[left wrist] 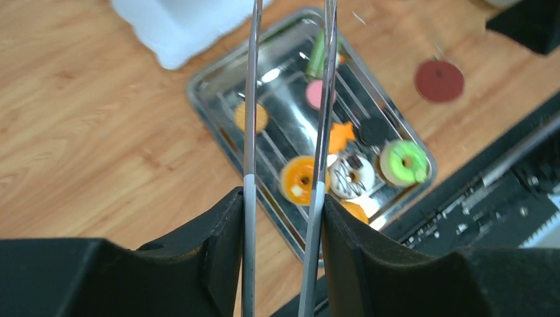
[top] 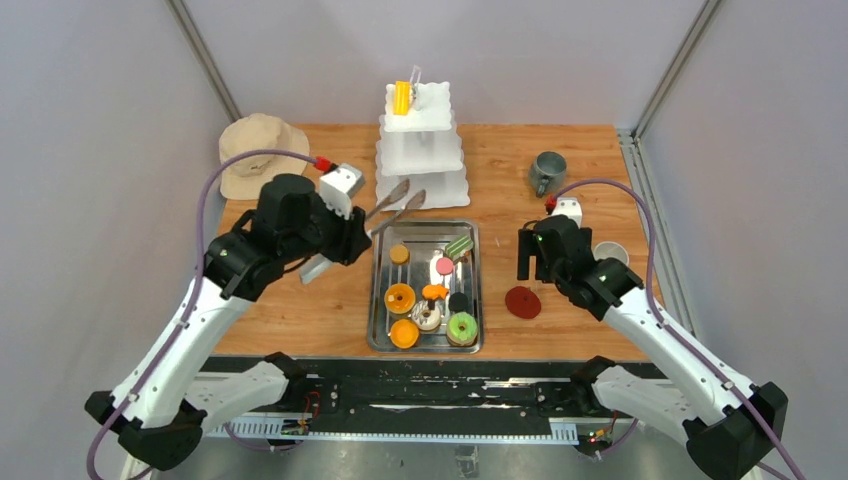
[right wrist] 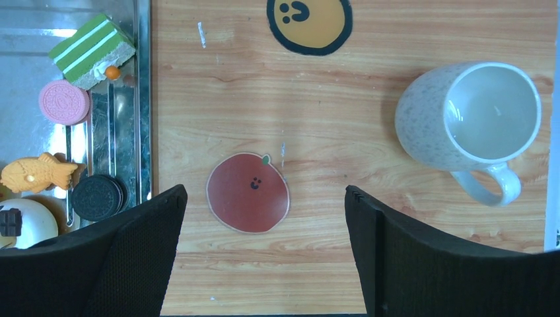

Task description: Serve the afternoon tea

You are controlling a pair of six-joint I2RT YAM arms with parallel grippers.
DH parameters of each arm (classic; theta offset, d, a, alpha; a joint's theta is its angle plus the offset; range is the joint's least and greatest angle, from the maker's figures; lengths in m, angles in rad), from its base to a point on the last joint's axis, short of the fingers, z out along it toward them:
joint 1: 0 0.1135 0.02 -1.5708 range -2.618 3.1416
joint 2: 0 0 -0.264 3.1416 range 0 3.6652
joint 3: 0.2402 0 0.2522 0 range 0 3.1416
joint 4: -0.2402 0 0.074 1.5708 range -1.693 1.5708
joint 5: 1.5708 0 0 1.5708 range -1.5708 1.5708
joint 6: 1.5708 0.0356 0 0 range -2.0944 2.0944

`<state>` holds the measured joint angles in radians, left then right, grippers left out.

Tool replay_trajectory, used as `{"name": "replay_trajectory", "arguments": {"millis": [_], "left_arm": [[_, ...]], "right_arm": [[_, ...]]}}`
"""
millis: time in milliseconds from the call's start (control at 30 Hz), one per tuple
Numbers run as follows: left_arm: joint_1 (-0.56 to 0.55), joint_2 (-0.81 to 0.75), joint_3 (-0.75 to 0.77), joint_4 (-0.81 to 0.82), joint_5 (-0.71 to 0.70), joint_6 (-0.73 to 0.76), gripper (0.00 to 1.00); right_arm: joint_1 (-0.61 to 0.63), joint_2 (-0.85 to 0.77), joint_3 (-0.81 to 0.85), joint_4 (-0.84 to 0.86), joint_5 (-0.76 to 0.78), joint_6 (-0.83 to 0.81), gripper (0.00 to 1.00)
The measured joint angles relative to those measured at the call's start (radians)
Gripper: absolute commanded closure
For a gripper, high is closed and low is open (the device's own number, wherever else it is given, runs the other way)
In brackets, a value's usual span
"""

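Observation:
Several toy pastries lie in the steel tray (top: 420,238): a green donut (top: 461,326), orange donuts (top: 400,297), a pink cookie (top: 445,266) and a green cake slice (top: 459,246). A yellow pastry (top: 402,97) sits on the top tier of the white stand (top: 421,160). My left gripper (top: 347,238) is shut on metal tongs (top: 398,205), whose open tips hang over the tray's far end; the left wrist view shows the gripper (left wrist: 280,205) and the tongs (left wrist: 249,99). My right gripper (right wrist: 264,191) is open and empty above a red coaster (right wrist: 247,192). The white mug (right wrist: 472,115) stands to its right, and the grey mug (top: 547,172) stands at the back right.
A beige bucket hat (top: 258,150) lies at the back left. A yellow smiley coaster (right wrist: 308,23) lies beyond the red coaster (top: 522,301). The tray's right rim (right wrist: 143,99) is just left of my right gripper. Grey walls enclose the table.

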<state>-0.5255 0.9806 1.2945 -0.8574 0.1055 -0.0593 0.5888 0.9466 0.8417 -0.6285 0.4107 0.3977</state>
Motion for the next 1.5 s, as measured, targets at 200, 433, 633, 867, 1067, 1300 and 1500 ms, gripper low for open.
{"name": "replay_trajectory", "arguments": {"millis": [200, 433, 633, 867, 1067, 1300, 1500], "left_arm": [[-0.171, 0.101, -0.118, 0.058, 0.018, -0.013, 0.53], [-0.21, 0.256, -0.218, 0.222, -0.006, -0.023, 0.53], [-0.21, 0.353, -0.217, 0.317, -0.028, -0.006, 0.5], [-0.21, 0.416, -0.212, 0.331, -0.038, 0.019, 0.47], [-0.21, 0.447, -0.212, 0.341, -0.037, 0.027, 0.45], [-0.21, 0.472, -0.212, 0.344, -0.027, 0.037, 0.44], [-0.21, 0.506, -0.212, 0.359, -0.027, 0.046, 0.44]], "right_arm": [[0.0, -0.023, 0.0, 0.0, 0.042, 0.0, 0.12], [0.0, -0.026, 0.0, -0.009, 0.058, 0.002, 0.12], [0.0, -0.026, 0.0, -0.029, 0.07, 0.004, 0.12], [0.0, -0.018, 0.0, -0.032, 0.072, 0.003, 0.11], [0.0, -0.002, 0.0, -0.032, 0.072, 0.003, 0.11], [0.0, -0.002, 0.0, -0.032, 0.072, 0.003, 0.12], [0.0, -0.002, 0.0, -0.032, 0.071, 0.003, 0.12]]}}
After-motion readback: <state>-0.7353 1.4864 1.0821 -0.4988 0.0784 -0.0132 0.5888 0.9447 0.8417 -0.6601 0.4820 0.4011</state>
